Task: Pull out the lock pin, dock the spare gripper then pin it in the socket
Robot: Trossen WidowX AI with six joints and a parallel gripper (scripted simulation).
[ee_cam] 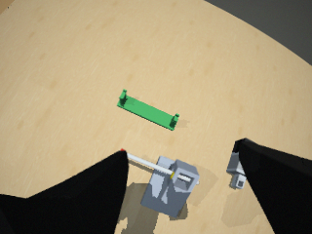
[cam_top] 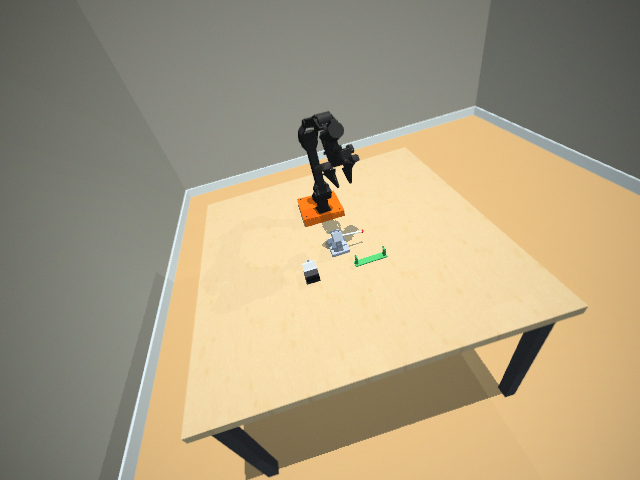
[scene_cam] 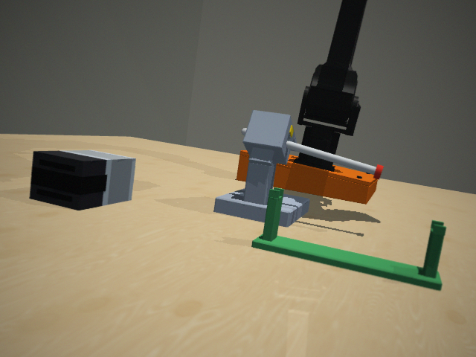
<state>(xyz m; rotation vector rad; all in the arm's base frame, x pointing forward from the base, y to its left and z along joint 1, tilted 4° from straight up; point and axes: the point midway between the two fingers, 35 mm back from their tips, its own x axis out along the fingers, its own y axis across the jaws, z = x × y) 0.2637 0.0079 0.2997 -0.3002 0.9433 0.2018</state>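
Note:
The grey mount (cam_top: pixel 338 250) (scene_cam: pixel 268 132) (ee_cam: pixel 184 168) stands on the table with its socket tilted. The white lock pin (cam_top: pixel 353 233) (scene_cam: pixel 330 155) (ee_cam: pixel 146 162) runs through the socket; its red-tipped end sticks far out on one side and a short end shows on the other. The spare gripper (cam_top: pixel 311 272) (scene_cam: pixel 82 178) (ee_cam: pixel 235 162), a black and light grey block, lies apart from the mount; its small spigot (ee_cam: pixel 238 181) shows in the wrist view. My gripper (cam_top: pixel 344 184) (ee_cam: pixel 183 154) is open and empty, high above the table near the arm's base. It is out of frame in the exterior view.
A green rack (cam_top: pixel 370 259) (scene_cam: pixel 338 254) (ee_cam: pixel 148 113) with two upright notched posts stands near the mount, on the side away from the arm. The arm's orange base (cam_top: pixel 311 215) (scene_cam: pixel 300 180) is behind the mount. The spare gripper is on the mount's other side from the pin's red end.

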